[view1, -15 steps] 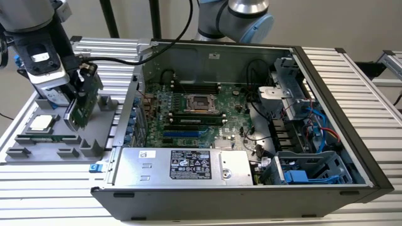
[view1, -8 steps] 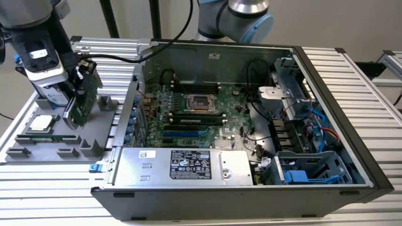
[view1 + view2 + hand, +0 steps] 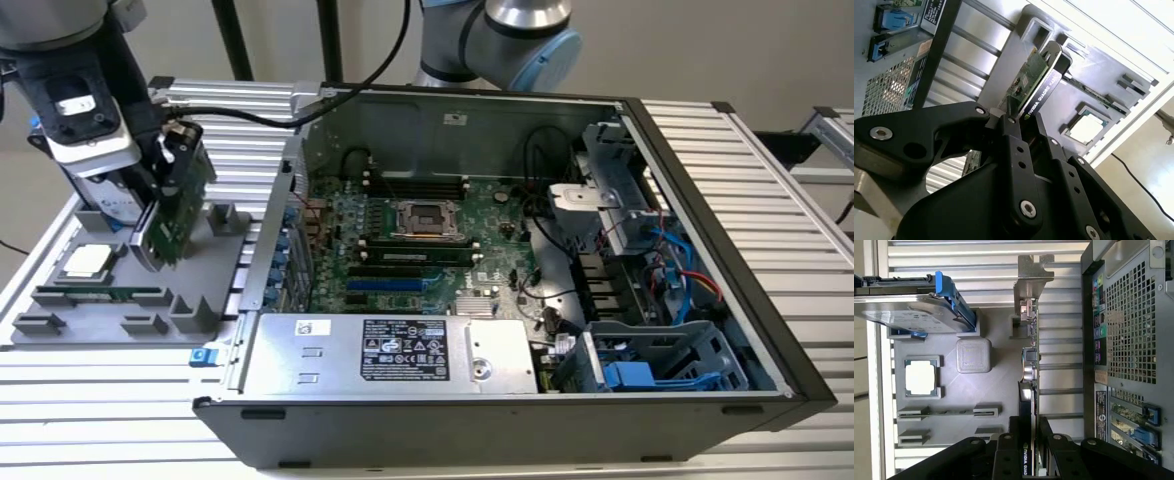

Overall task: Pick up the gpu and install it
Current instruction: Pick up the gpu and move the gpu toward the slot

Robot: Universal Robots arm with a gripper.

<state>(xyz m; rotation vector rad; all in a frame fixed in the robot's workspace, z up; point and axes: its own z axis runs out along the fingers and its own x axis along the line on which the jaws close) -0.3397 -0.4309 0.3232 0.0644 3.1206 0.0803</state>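
Gripper [image 3: 158, 185] closed tight on gpu [image 3: 183, 215], card upright in its jaws, tray [image 3: 80, 330] just below. Pick-up step; clear of tray? Cannot tell. Case [image 3: 534, 420] beside gripper; install likely needs careful slot alignment.

Green gpu [image 3: 175, 215]; black hand [image 3: 1021, 120]; grey tray [image 3: 80, 326]; black case [image 3: 534, 440].

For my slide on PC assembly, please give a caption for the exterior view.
Pincer shut on the gpu, which stands on edge at the gray tray beside the open case.
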